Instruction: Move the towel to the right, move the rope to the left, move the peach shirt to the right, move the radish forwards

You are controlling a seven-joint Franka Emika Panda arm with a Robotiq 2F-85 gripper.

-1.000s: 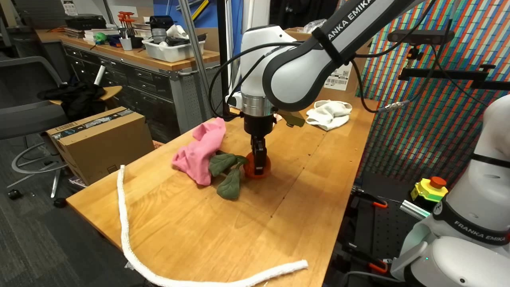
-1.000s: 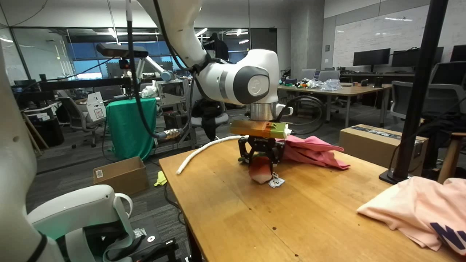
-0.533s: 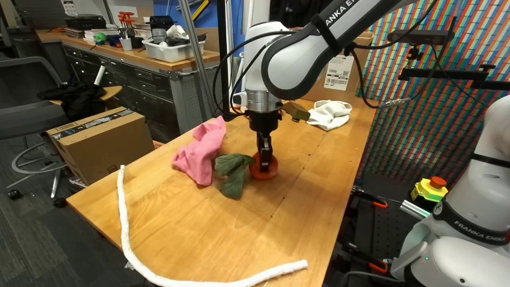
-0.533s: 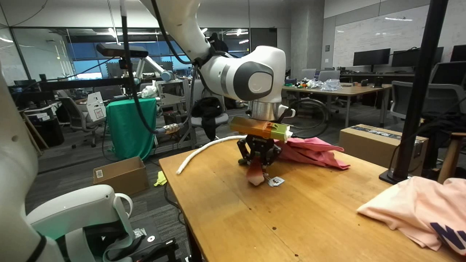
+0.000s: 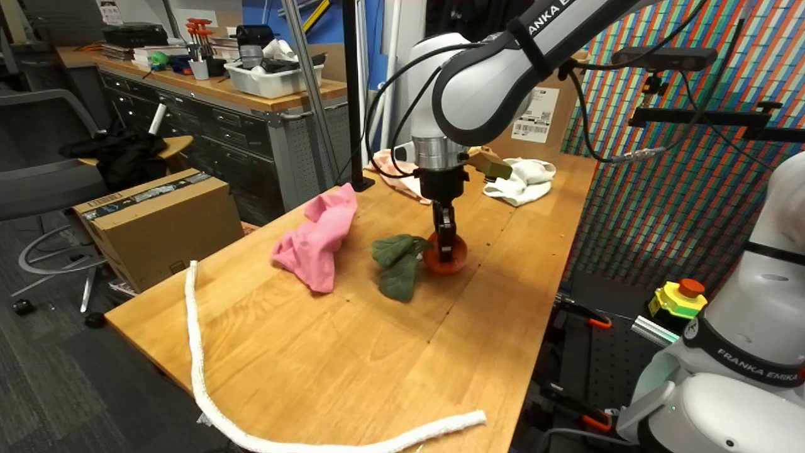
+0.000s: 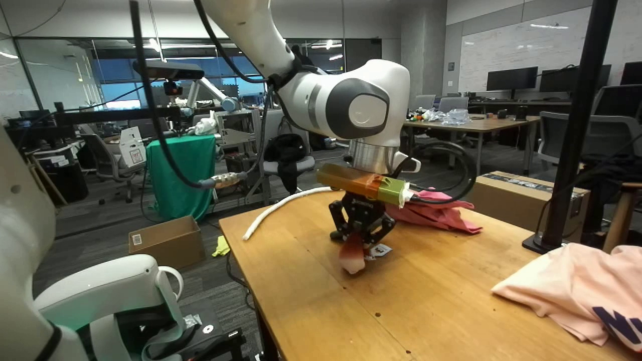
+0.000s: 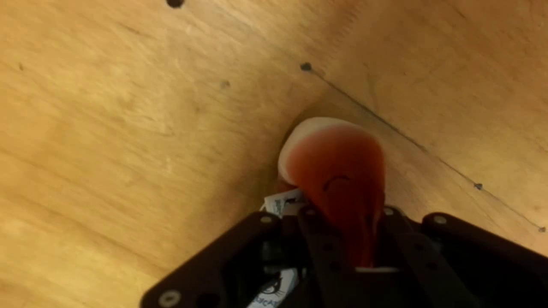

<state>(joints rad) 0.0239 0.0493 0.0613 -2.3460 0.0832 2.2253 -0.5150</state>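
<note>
Black two-fingered pincer [image 5: 446, 253] pinches soft red toy radish [image 5: 461, 259] with a pale tip

In an exterior view, the pincer points straight down over the yellow-brown wooden table [image 5: 352, 365]. One dark jaw runs down across the radish, and the red body shows on both sides. The radish's dark green cloth leaves [image 5: 397, 270] droop away from the pincer, toward the crumpled bright pink cloth [image 5: 317, 242] but apart from it. The pale peach-cream fabric shirt [image 5: 410, 189] lies behind the pincer, partly hidden. The small, bunchy white cloth towel [image 5: 525, 181] lies near the table's far end. The long, thick white rope [image 5: 195, 340] bends round the table's near part, well apart from the pincer.

In an exterior view, a jaw stands at each side of the radish [image 6: 352, 258], squeezing it narrow; its pale tip juts out below the jaws. Whether the tip touches the table cannot be told. A small white printed tag [image 6: 379, 250] is just beside the radish. The shirt [image 6: 572, 288], marked with dark letters, lies well apart from the pincer, near a black upright pole [image 6: 579, 120].

In the wrist view, the radish [image 7: 342, 154] comes out from between the two jaws, pressed from both sides and swelling into a rounded red end with the pale tip beyond. The tag pokes out just beside a jaw.
</note>
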